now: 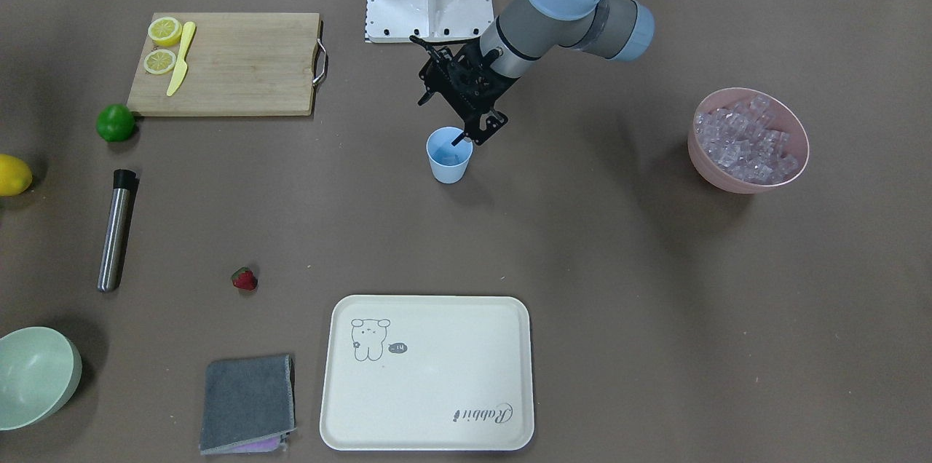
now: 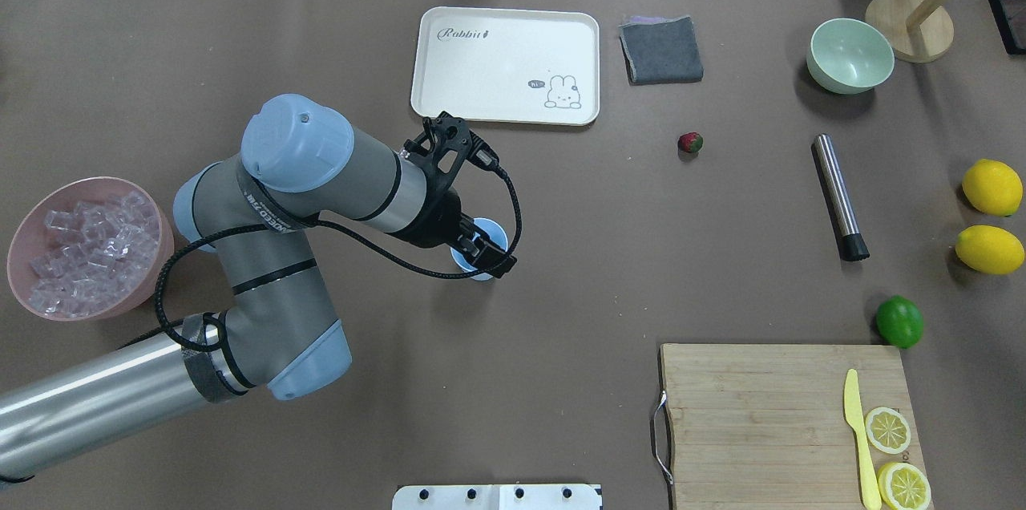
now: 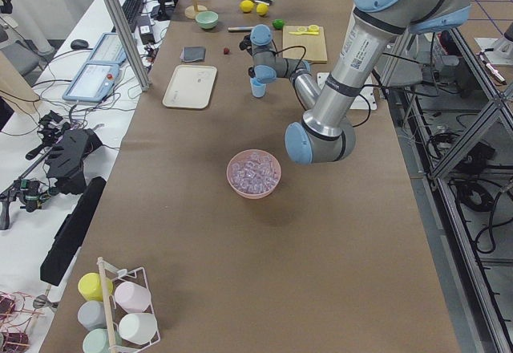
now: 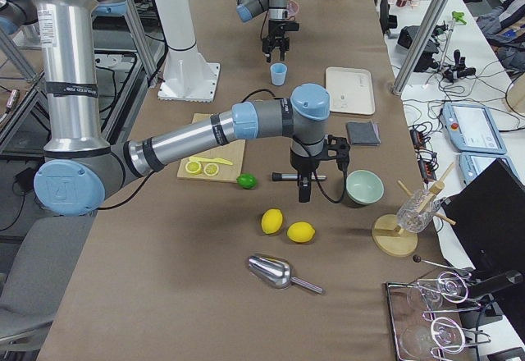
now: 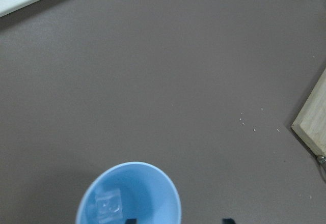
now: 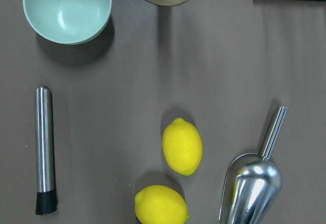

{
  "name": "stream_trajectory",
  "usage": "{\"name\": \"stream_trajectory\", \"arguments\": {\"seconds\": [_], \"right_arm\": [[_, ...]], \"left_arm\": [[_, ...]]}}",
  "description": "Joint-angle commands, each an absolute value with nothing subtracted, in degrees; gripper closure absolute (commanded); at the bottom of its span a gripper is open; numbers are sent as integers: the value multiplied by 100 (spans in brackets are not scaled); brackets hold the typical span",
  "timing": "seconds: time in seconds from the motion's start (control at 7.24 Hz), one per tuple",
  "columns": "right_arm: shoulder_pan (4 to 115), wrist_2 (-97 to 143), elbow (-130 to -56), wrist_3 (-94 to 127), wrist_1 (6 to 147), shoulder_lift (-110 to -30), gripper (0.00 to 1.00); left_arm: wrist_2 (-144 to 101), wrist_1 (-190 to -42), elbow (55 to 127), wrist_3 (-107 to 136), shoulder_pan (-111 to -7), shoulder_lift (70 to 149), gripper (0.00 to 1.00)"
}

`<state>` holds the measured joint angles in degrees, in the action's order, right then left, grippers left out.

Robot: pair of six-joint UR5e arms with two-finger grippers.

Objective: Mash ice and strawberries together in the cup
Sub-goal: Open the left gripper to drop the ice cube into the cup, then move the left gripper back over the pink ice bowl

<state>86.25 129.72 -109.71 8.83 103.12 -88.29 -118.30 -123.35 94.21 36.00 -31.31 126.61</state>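
ice (image 5: pixel 108 206) is just one cube in the blue cup (image 1: pixel 448 161), my left hand (image 1: pixel 468 137) hangs over it with fingers spread and empty, the strawberry (image 1: pixel 245 279) lies far off on the table (image 1: pixel 582 266), nothing is mashed yet, and my right hand (image 4: pixel 303 190) is held open and empty above the table.

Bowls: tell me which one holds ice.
The pink bowl, on the robot's left side, is heaped with ice. The green bowl on the opposite side has nothing in it.
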Motion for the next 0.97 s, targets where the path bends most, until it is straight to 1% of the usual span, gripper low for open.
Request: {"name": "stream_trajectory", "arguments": {"seconds": [0.0,0.28,0.55,0.69,0.83], "right_arm": [[8727,12955,-10986,914,10310,-8807,0],[8807,12990,-11152,992,10318,-8842,0],[8807,13052,-11232,1116,10318,-8868,0],[8807,13043,-11380,1134,10327,-8920,0],[8807,13086,-11382,1082,10318,-9121,0]], "left_arm": [[-11839,-12533,9466,3456,-3408,12639,3],[-11970,-12516,9457,2518,-4189,12255,3],[-13175,-12472,9413,1803,-5329,12103,3],[-13584,-12472,9309,1776,-5613,12076,3],[-13640,-12515,9412,1680,-5782,11528,3]]}}
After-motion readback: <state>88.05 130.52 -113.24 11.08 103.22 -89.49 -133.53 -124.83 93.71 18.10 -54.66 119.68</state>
